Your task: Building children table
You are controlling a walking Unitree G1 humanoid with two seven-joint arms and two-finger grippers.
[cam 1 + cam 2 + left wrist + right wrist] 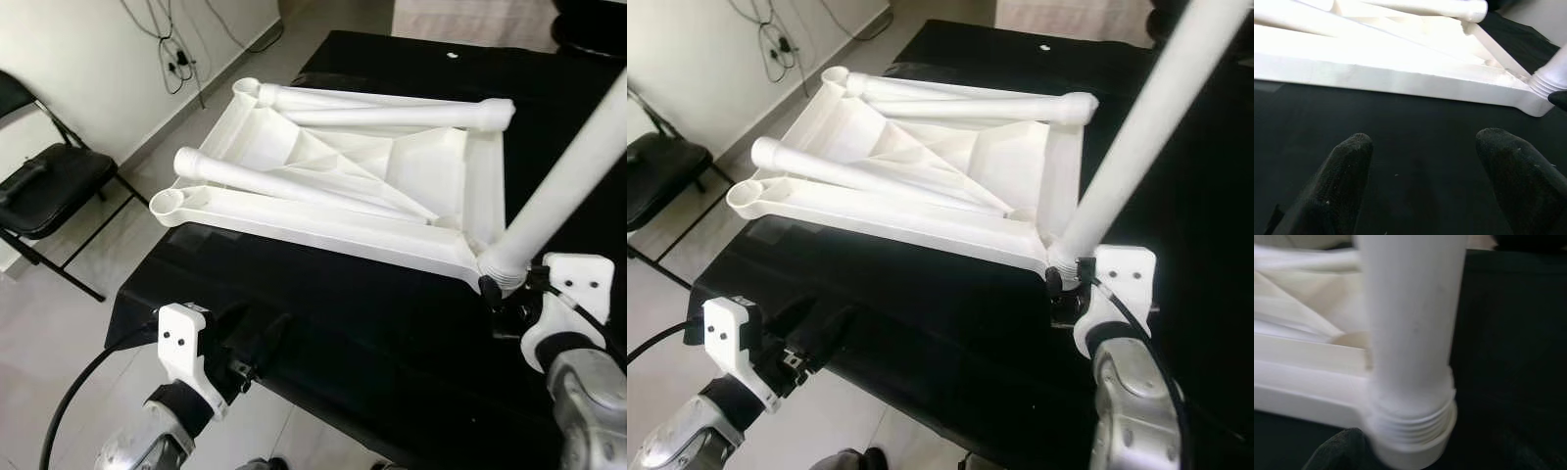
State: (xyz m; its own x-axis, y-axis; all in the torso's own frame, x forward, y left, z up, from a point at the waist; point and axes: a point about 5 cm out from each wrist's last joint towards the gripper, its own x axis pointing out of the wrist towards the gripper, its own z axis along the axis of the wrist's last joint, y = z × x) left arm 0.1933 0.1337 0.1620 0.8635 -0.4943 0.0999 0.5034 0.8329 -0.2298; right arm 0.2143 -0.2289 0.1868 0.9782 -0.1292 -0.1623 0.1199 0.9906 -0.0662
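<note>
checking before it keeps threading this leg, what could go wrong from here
1. The table leg leans in the corner socket with threads still showing, so it could cross-thread or pop out.
2. The right gripper grips only at the leg's base; the long leg may lever sideways.
3. The upturned tabletop isn't braced: the left gripper is open and off it, so it may slide on the black cloth.

Tabletop (333,196) on black surface (323,323); chair (49,186) at left.
</note>
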